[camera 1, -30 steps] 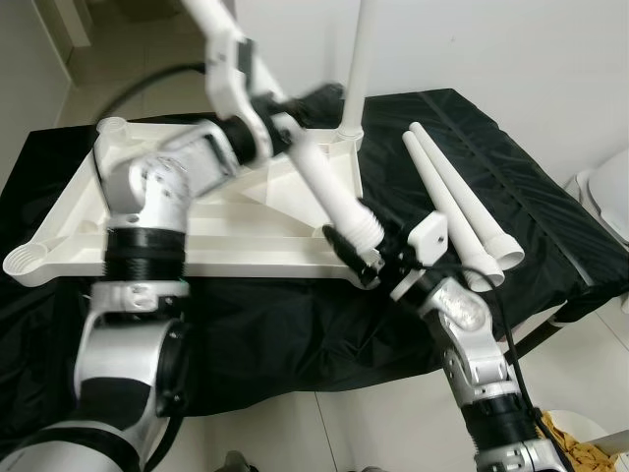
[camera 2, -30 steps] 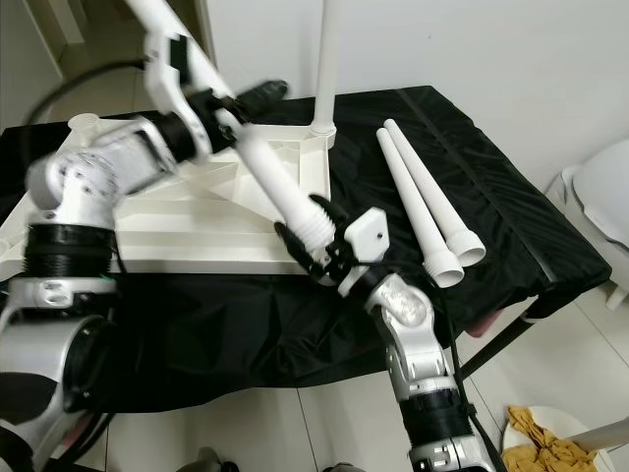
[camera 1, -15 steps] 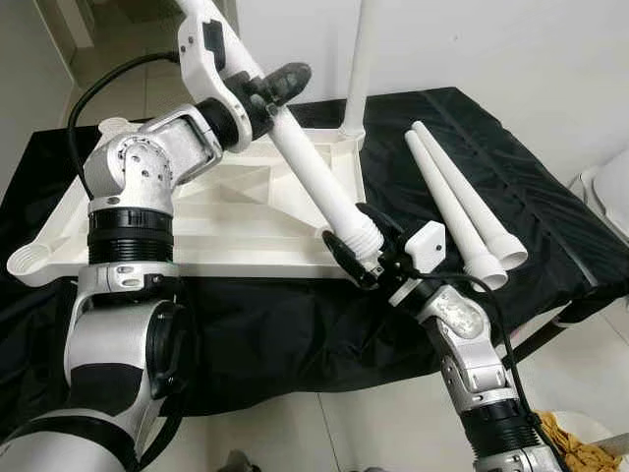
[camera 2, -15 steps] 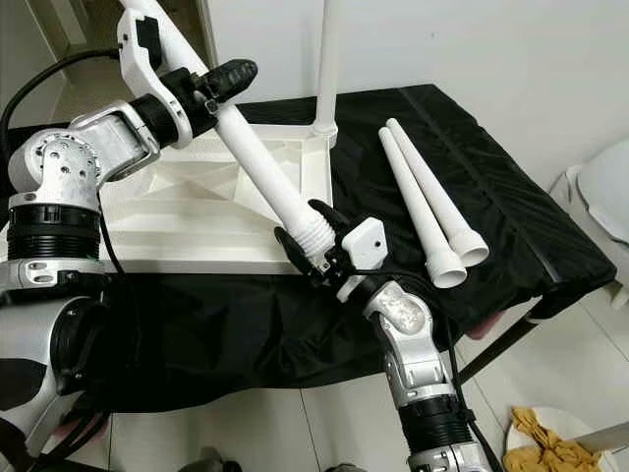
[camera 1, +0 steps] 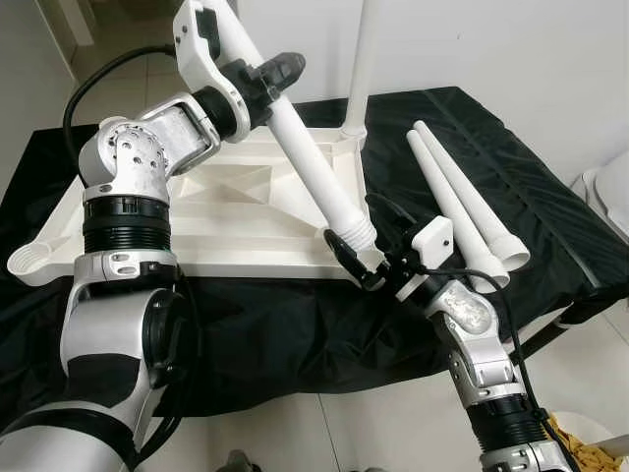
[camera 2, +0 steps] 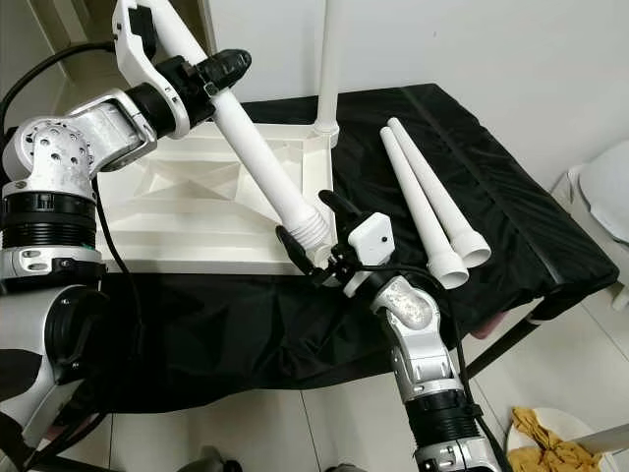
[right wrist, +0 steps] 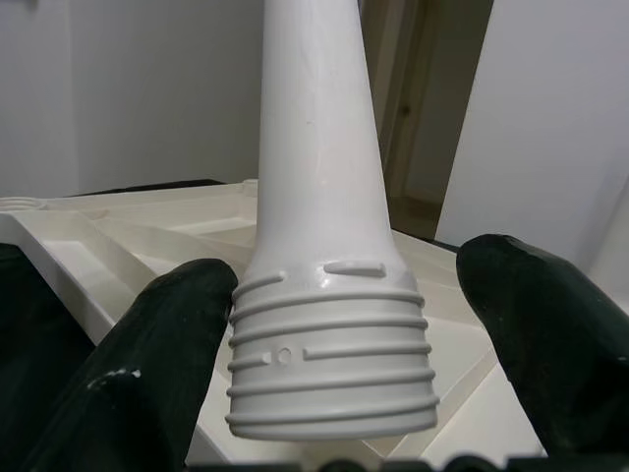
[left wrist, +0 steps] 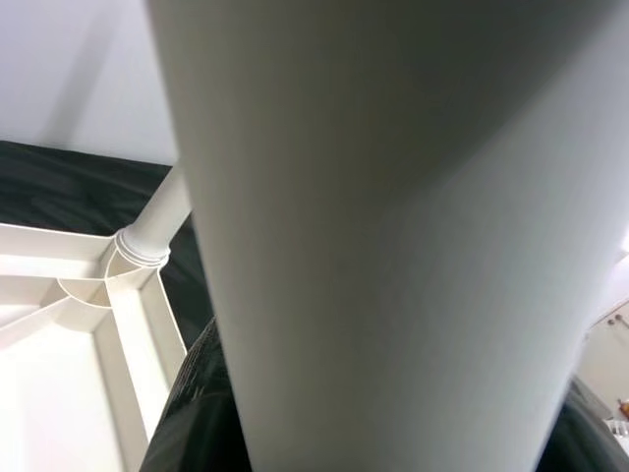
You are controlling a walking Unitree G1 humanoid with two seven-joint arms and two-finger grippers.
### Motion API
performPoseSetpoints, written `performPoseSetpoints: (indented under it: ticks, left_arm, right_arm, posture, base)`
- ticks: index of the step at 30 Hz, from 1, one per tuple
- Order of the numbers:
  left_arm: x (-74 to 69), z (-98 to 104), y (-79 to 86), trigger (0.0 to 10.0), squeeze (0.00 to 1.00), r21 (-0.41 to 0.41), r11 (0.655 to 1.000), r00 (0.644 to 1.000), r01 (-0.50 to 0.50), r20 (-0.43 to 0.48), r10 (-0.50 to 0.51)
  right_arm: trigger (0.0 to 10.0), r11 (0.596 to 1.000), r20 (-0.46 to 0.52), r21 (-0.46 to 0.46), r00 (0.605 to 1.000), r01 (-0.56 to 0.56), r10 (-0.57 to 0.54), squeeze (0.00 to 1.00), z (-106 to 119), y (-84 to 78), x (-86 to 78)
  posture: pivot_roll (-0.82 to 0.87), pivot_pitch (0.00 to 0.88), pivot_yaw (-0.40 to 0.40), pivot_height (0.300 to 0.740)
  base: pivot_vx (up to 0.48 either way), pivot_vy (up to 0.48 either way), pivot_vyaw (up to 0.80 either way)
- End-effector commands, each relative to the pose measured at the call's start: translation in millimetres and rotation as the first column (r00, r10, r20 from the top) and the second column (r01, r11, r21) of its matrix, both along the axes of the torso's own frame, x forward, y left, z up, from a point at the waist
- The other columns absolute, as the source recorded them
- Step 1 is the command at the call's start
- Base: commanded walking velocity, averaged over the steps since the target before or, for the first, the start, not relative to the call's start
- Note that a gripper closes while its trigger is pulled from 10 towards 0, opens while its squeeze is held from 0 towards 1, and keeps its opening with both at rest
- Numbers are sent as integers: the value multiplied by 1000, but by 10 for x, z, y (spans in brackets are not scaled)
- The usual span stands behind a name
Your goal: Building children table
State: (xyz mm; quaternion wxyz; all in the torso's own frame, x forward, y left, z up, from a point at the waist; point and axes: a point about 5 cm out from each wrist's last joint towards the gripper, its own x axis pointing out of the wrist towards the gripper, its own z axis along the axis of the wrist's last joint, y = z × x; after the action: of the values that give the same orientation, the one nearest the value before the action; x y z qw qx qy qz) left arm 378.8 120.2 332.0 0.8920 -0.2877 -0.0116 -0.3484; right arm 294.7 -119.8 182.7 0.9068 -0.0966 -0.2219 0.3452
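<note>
Four white table legs: one upright in a tabletop corner socket, one slanting across mid-frame, two loose side by side right of centre. One white upturned tabletop at left. One black-covered desk. No tools.

A plain room of a home is shown. It is marked by pale floor tiles, white walls and a low table draped in black cloth

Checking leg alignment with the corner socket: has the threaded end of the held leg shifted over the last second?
No. The held leg's threaded end hangs at the upturned tabletop's near right corner as before; right gripper open around it.
</note>
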Motion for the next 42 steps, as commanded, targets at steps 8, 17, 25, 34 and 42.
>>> performPoseSetpoints:
  ticks: [8, 17, 25, 34, 42]
  left_arm:
    - [-50, 158, -11, 10000, 0, 132, 991, 987, -24, 158, 3]
    - [-210, 134, -245, 10000, 0, 245, 970, 967, -9, 248, -53]
    - [-346, 119, -439, 10000, 0, 291, 957, 949, 0, 301, -91]
    - [-421, 80, -536, 10000, 0, 299, 954, 944, 3, 314, -101]
    - [-384, 92, -513, 10000, 0, 315, 949, 940, -29, 330, -81]
  right_arm:
    - [10000, 999, -107, -32, 994, -24, 20, 286, 200, 25, 81]
    - [10000, 996, -201, -74, 979, -44, 29, 0, 507, 37, 255]
    - [10000, 990, -323, -126, 946, -61, 17, 0, 568, 102, 421]
    - [10000, 978, -416, -175, 909, -115, 32, 0, 535, 188, 455]
    - [10000, 942, -467, -240, 879, -236, 101, 0, 438, 288, 407]
  posture:
    - [-90, 44, 41, 740]
    - [-87, 51, 33, 740]
    - [-82, 55, 24, 740]
    - [-73, 56, 17, 740]
    - [-56, 64, 9, 740]
  base:
    - [0, 0, 0]
    - [0, 0, 0]
    - [0, 0, 0]
    - [0, 0, 0]
    - [0, 0, 0]
